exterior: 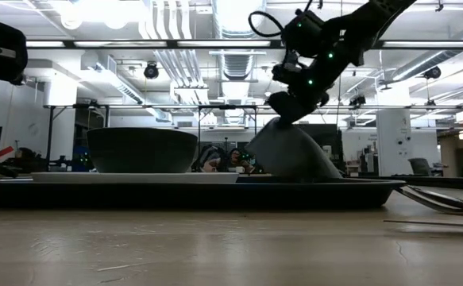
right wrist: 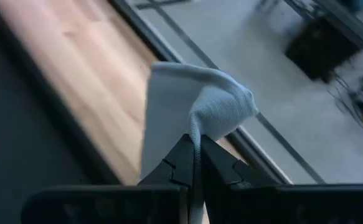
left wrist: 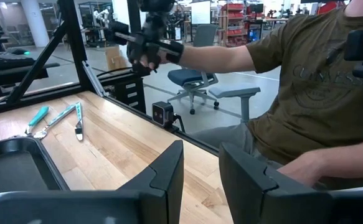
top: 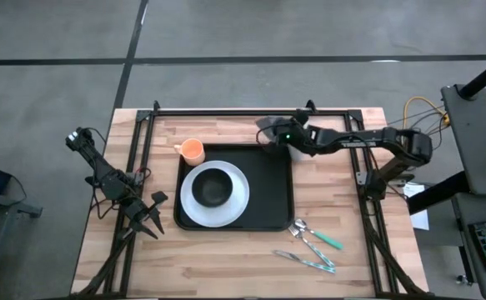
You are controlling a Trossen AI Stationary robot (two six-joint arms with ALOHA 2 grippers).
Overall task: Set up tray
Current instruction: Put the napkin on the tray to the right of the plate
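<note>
The black tray [top: 272, 179] lies mid-table. On it sits a white plate [top: 234, 204] with a black bowl [top: 213, 187] on top; the bowl also shows in the low view [exterior: 142, 149]. An orange cup [top: 192, 151] stands in the tray's far left corner. My right gripper [top: 278, 136] is over the tray's far right corner, shut on a grey cloth [right wrist: 181, 99]. My left gripper [left wrist: 200, 177] waits open and empty at the table's left side [top: 147, 215]. My right gripper pinches a bunched fold of the cloth [right wrist: 197, 134] between its two fingers, coming from above and slanting down from the table's right. The cloth hangs below the fingers, spreading out like a tent [exterior: 291, 151]. Its lower end rests on the tray [exterior: 302, 175].
Cutlery with teal handles [top: 313, 246] lies on the table to the near right of the tray, also in the left wrist view [left wrist: 56, 118]. A black frame [top: 251, 111] runs along the far edge and sides. A person in an olive shirt [left wrist: 318, 68] sits beyond the table.
</note>
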